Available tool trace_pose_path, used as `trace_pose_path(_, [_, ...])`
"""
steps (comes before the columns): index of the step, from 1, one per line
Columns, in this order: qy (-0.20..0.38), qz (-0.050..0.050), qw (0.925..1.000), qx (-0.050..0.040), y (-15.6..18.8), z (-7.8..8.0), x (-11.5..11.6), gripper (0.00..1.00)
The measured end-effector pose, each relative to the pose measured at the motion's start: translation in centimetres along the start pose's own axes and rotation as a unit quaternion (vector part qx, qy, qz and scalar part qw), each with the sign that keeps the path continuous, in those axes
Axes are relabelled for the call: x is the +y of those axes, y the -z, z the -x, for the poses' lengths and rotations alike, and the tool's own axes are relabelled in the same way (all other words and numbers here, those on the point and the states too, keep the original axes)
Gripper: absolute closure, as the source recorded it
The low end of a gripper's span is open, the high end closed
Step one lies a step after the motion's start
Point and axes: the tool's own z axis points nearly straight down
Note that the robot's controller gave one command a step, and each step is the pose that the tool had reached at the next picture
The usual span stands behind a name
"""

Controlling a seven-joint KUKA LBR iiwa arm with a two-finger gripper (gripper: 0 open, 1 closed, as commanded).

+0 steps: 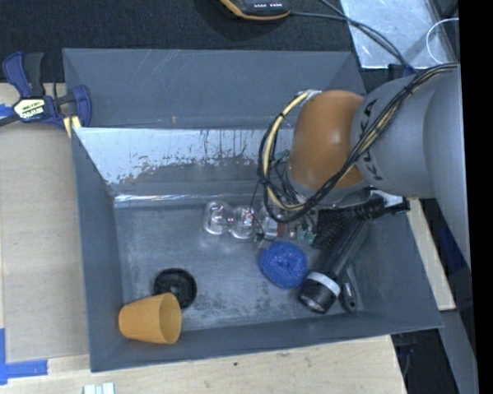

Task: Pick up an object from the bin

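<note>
Highest over the bin and closest to the lens is the arm's orange cover (326, 138), wrapped in black and yellow cables (271, 158), reaching in from the right above the right half of the floor. Below it, the gripper (274, 226) is down near the floor at the middle of the grey bin (100, 241). The cover and cables hide so much of the gripper that I cannot tell whether it is open or closed, or whether it has anything in it.

At the far left, an orange cup (150, 319) lies on its side in the near left corner. Its rim touches a black round disc (174, 284) that lies flat just beyond it. Well apart from these, toward the middle, a clear glassy thing (229, 219) rests near the back wall, just beside the gripper on its left. On the near side of the gripper sits a blue ball (283, 264). To the ball's right, a black brush (341, 243) lies slanted, its bristled head under the arm and its silver-banded end toward the front wall.
</note>
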Motion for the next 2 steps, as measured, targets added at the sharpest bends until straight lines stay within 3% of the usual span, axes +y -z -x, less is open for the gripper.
trace_pose_path(1, [0.0, -0.001, 1.0, 0.0041, 1.0, -0.2, -0.1, 1.0])
trace_pose_path(2, [0.0, 0.0, 1.0, 0.0005, 3.8, 0.0, 0.0, 1.0])
